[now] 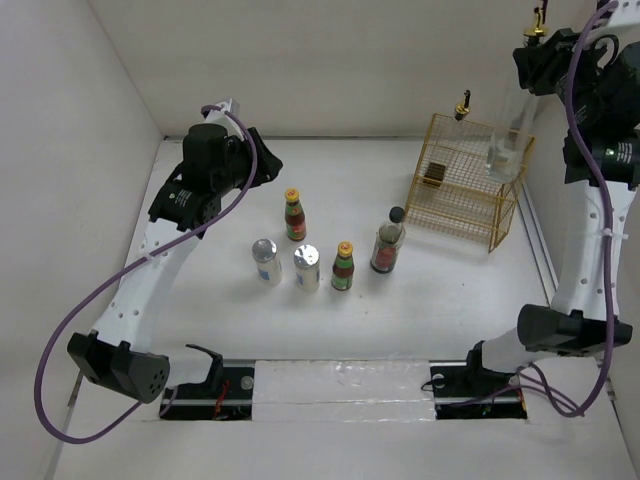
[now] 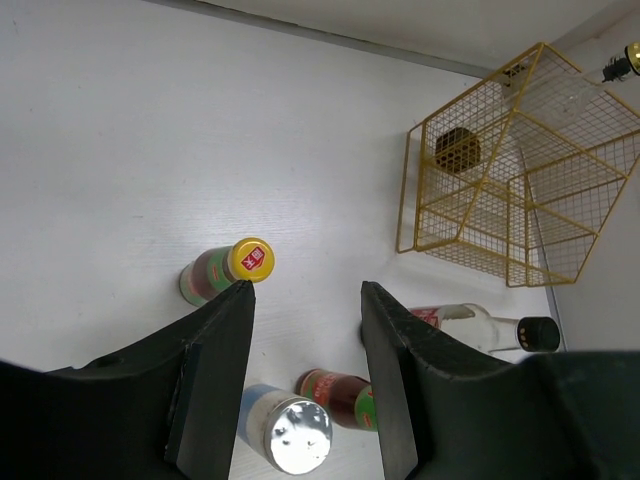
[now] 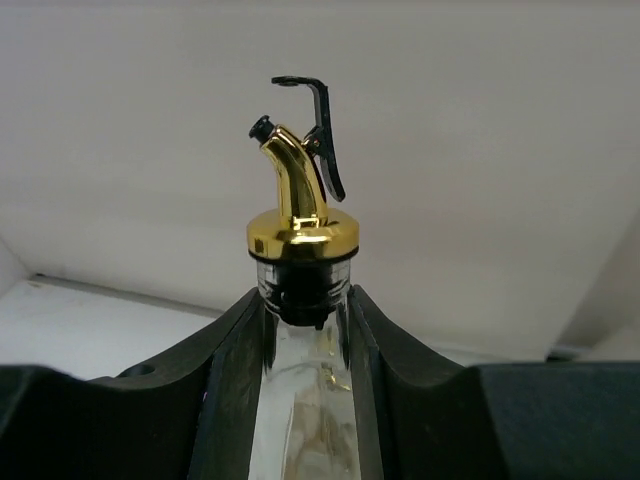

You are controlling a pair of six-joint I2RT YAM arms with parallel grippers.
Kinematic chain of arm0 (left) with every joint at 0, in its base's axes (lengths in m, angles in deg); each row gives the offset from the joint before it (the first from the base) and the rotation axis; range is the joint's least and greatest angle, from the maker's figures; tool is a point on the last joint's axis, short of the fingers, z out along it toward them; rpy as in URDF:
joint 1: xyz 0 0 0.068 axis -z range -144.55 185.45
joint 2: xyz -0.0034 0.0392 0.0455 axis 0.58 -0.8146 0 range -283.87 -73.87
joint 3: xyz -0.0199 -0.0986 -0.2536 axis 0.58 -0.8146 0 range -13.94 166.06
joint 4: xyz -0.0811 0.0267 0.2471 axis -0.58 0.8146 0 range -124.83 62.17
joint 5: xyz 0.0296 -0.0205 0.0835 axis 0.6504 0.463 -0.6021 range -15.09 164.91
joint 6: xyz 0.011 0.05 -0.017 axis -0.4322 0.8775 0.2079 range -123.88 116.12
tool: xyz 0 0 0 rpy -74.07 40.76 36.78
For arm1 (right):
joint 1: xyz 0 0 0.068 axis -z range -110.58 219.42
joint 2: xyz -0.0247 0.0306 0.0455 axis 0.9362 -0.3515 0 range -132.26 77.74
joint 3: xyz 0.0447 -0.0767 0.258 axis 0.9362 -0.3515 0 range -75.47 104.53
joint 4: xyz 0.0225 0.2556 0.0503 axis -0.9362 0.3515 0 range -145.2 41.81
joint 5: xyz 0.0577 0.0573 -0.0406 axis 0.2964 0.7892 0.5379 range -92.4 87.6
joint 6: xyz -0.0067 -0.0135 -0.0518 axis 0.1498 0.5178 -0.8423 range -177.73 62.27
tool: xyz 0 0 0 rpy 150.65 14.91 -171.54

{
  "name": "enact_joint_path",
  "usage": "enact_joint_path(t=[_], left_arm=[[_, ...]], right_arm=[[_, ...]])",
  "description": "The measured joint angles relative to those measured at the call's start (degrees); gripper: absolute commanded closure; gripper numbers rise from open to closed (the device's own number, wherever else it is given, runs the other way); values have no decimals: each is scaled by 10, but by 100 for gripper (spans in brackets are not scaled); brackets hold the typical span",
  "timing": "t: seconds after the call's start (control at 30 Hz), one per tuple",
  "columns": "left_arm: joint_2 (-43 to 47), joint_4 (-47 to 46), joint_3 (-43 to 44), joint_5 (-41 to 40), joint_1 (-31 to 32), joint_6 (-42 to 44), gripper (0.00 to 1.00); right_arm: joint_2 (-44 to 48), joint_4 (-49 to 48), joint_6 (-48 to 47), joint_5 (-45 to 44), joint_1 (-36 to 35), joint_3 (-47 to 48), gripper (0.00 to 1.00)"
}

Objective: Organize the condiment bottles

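My right gripper (image 1: 537, 62) is shut on the neck of a clear glass bottle (image 1: 510, 130) with a gold pourer (image 3: 298, 200). It holds the bottle upright over the right end of the yellow wire basket (image 1: 470, 190). A second gold-pourer bottle (image 1: 462, 106) stands at the basket's back left. On the table stand two yellow-capped sauce bottles (image 1: 294, 215) (image 1: 343, 266), two silver-topped shakers (image 1: 266, 261) (image 1: 306, 268) and a black-knobbed jar (image 1: 388, 247). My left gripper (image 1: 266, 166) is open and empty, hovering above and behind the far sauce bottle (image 2: 228, 270).
The basket (image 2: 500, 200) stands at the back right near the right wall, with a small dark object (image 1: 435, 172) inside it. White walls close the table at the left, back and right. The arm bases sit at the near edge.
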Motion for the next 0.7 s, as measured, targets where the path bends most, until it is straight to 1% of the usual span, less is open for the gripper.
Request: enact_joint_path(t=[0.17, 0.27, 0.47, 0.63, 0.7], left_arm=[[0, 0, 0, 7, 0, 0, 57], [0, 0, 0, 9, 0, 0, 57], [0, 0, 0, 10, 0, 0, 57], [0, 0, 0, 9, 5, 0, 57], [0, 0, 0, 9, 10, 0, 56]], right_arm=[[-6, 2, 0, 12, 52, -73, 100], [-16, -3, 0, 21, 71, -95, 100], [-56, -19, 1, 47, 87, -89, 100], [-112, -36, 1, 71, 93, -54, 100], [-134, -37, 1, 79, 97, -36, 100]])
